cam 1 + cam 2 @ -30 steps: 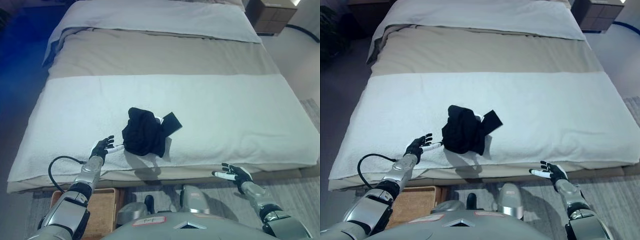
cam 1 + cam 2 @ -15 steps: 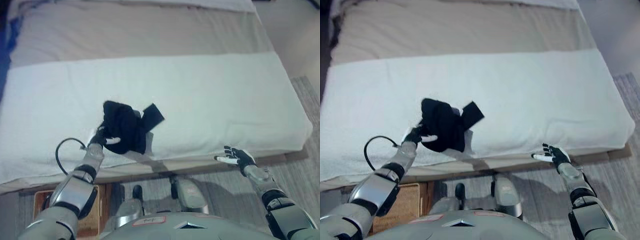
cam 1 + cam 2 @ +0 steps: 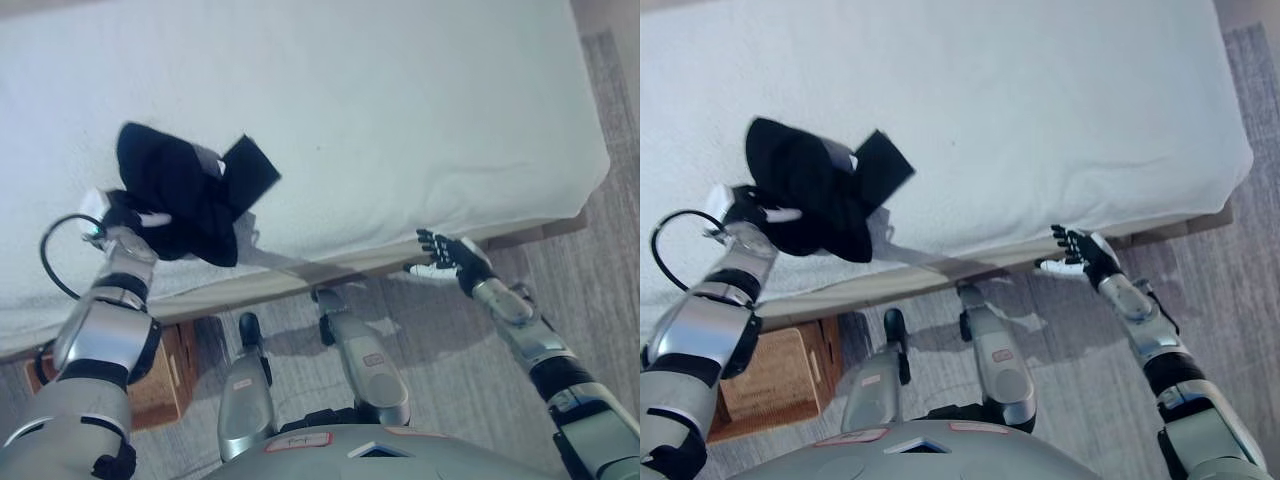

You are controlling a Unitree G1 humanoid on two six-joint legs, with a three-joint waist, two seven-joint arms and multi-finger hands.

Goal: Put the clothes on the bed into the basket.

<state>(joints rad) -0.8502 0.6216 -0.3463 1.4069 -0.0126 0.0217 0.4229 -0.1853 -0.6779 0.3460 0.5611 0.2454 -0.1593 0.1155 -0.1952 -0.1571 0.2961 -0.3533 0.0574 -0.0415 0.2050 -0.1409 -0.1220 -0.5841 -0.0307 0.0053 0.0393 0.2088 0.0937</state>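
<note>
One black garment (image 3: 185,195) is the only clothing seen on the bed (image 3: 400,110), lying near its front edge at about 9 o'clock. The left hand (image 3: 752,212) has its fingers spread at the garment's near side, so the garment looks not yet gripped; the basket (image 3: 765,375), on the floor at 7 o'clock, holds nothing visible. The right hand (image 3: 447,255) hangs with fingers released at 4 o'clock. More of the basket's woven top shows in the right eye view; it is mostly hidden in the left.
</note>
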